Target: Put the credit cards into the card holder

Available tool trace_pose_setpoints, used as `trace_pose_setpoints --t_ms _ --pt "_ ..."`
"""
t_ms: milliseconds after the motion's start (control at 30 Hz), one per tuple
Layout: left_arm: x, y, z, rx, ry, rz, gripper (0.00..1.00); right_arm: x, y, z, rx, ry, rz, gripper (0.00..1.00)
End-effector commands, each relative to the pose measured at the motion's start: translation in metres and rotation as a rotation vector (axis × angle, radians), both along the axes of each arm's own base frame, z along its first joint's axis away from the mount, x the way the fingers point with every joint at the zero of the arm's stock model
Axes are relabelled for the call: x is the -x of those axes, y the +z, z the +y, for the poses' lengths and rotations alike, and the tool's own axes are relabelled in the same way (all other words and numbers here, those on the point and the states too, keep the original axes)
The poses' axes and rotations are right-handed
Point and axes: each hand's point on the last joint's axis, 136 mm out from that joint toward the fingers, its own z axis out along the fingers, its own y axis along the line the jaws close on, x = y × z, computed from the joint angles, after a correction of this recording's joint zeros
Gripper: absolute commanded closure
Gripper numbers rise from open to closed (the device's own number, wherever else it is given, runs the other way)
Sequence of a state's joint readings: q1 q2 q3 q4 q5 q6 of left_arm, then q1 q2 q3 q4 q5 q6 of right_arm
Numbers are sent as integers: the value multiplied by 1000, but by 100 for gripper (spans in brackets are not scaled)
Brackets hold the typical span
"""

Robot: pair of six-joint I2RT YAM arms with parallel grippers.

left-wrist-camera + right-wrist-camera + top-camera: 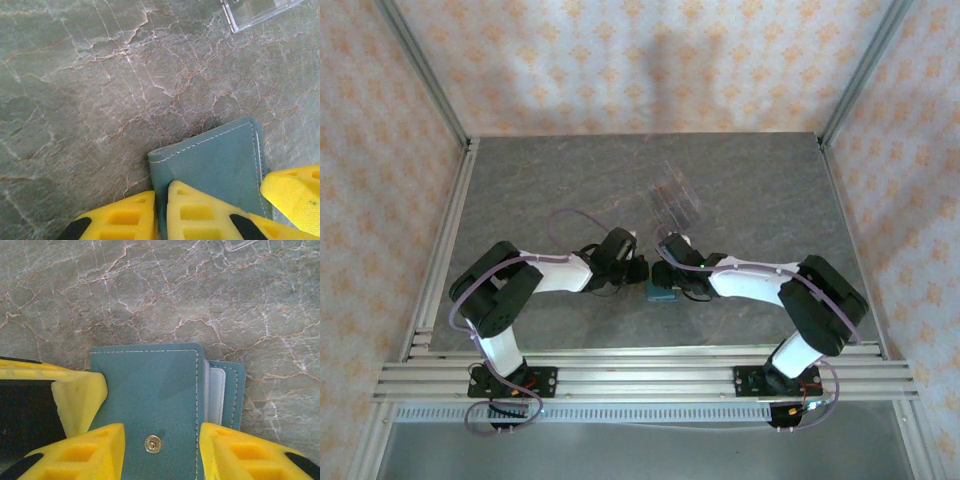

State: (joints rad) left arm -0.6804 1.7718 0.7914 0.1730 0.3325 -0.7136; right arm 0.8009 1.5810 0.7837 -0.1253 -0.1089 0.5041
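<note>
Robot lab enclosure: aluminium-profile frame (640,372), printed wallpaper panels (650,60) on three sides, stone-look tabletop (550,180).

The top external camera sits high above and behind the arm bases, looking down and forward over the whole table (520,190) from well back. Each wrist camera looks steeply down at the tabletop from very close, with the left gripper (161,220) or the right gripper (162,455) cutting in at its bottom edge. All three views share the teal card holder (661,294) (215,165) (150,390); the overhead and left wrist views also share the clear case (675,198) (255,10)
</note>
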Motion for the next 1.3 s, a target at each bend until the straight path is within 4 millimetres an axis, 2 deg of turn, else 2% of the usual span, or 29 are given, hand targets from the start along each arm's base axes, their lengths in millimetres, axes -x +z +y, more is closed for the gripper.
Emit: trace_pose_setpoints --t_ms 0,167,400,600,867,900,1267 --pt "48 -73 37 -202 0 199 88 -2 0 -10 15 -37 -5 56" --pt "48 -75 37 -202 4 203 88 -2 -3 -15 38 -53 -5 56" --pt "49 -76 38 -205 3 205 89 -4 4 -24 48 -77 -42 56" --pt "48 -77 37 -201 5 205 89 -2 5 -13 2 -36 -29 56" --pt "47 -75 33 -194 2 199 89 -3 9 -7 -22 -14 -47 57" --pt "51 -85 37 -213 2 223 89 -3 9 -6 -22 -13 -47 57" --pt "51 -87 34 -212 0 226 89 -3 2 0 -9 6 -34 58"
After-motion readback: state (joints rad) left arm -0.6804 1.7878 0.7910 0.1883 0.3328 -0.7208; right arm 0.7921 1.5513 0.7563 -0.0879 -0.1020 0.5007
